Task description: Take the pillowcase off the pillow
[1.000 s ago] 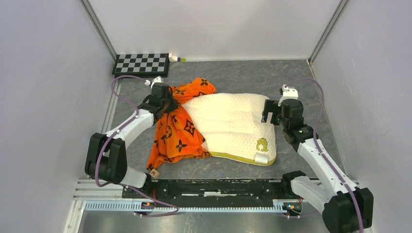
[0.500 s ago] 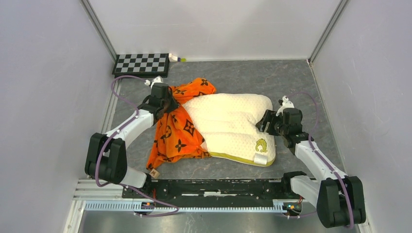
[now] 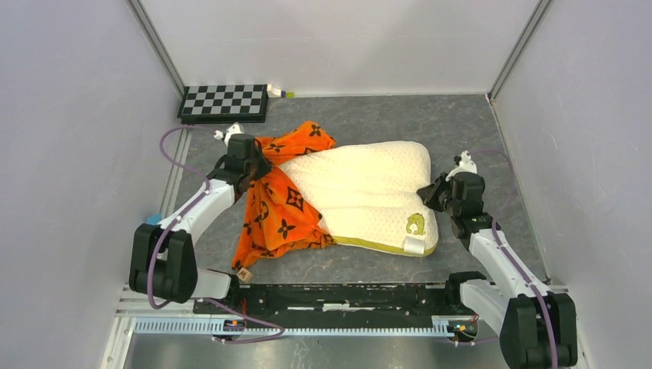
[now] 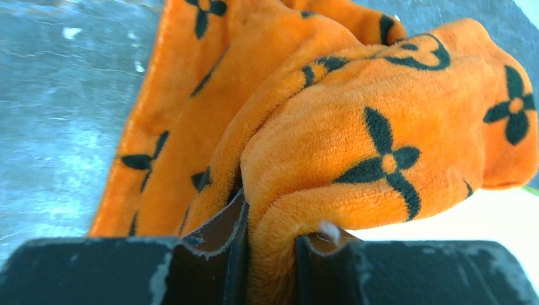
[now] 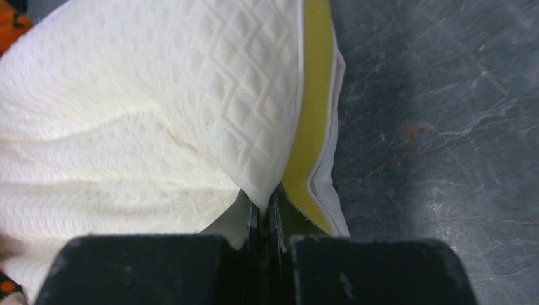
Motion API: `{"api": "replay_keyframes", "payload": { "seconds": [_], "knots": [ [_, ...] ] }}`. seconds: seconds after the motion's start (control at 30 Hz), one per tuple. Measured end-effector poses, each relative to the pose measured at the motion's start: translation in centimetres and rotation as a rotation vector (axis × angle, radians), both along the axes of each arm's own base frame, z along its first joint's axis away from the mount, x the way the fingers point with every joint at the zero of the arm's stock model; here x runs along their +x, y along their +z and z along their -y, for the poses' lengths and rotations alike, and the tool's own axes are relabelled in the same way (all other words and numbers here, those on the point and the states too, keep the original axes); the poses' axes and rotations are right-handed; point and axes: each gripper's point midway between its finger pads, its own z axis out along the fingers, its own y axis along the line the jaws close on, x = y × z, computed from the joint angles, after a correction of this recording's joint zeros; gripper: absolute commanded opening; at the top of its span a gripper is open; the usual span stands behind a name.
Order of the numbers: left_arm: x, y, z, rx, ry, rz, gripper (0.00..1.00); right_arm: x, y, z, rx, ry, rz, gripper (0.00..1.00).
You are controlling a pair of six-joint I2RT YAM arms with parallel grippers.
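Left arm (image 3: 196, 211) is reaching forward from its base with the elbow bent and the wrist angling in toward the right. Left gripper (image 4: 270, 238) is clamping a thick fold of the pillowcase (image 3: 281, 211) between both fingers, with fabric bulging out above the pinch. Right arm (image 3: 500, 257) is folding low along the right side, wrist pointing left. Right gripper (image 5: 262, 213) is pinching the pillow (image 3: 361, 184) at its right edge, fingers nearly meeting on a thin lip of cover just beside the side band (image 5: 314, 114). Pillowcase is sitting bunched over the pillow's left end and spilling down onto the desk (image 3: 369, 115) toward the near edge: bright orange plush, short fuzzy pile, black flower and circle motifs, heavy rounded folds. Pillow is lying flat mid-desk, most of it bare: rectangular, cream-white, dotted knit texture on top, quilted diamond pattern near the gripped edge, creasing toward the pinch. Side band is showing yellow-green along the near and right edges. A small white tag (image 3: 414, 246) is sitting at the near right corner, with a greenish emblem (image 3: 416, 225) just above it. Desk is showing grey, marbled, scuffed. Checkerboard (image 3: 223, 101) is lying at the far left corner, apart from the fabric.
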Motion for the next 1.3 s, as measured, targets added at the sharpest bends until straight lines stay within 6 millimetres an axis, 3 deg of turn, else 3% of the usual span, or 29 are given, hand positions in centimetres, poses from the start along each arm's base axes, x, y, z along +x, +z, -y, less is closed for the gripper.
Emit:
{"api": "replay_keyframes", "payload": {
  "seconds": [0.27, 0.37, 0.67, 0.87, 1.1, 1.3],
  "knots": [
    [-0.5, 0.4, -5.3, 0.071, 0.179, 0.014, 0.04, 2.8, 6.7, 2.3, -0.046, -0.135, 0.124, 0.0],
    [-0.9, 1.1, -6.7, 0.089, 0.251, 0.032, 0.04, 3.3, 8.2, 3.3, -0.069, -0.171, 0.146, 0.0],
    [-1.8, 2.4, -7.6, 0.054, 0.342, 0.057, 0.03, 2.1, 7.9, 7.9, -0.088, -0.319, 0.101, 0.0],
    [-2.2, 2.3, -7.6, 0.025, 0.371, 0.051, 0.05, 1.4, 8.3, 8.5, -0.058, -0.358, 0.114, 0.0],
    [-2.8, 1.8, -8.0, 0.001, 0.427, 0.028, 0.16, 0.6, 7.8, 9.5, -0.022, -0.425, 0.081, 0.0],
    [-3.8, 1.3, -8.6, -0.035, 0.522, -0.001, 0.11, -0.4, 7.6, 9.9, 0.012, -0.471, 0.096, 0.0]
  ]
}}
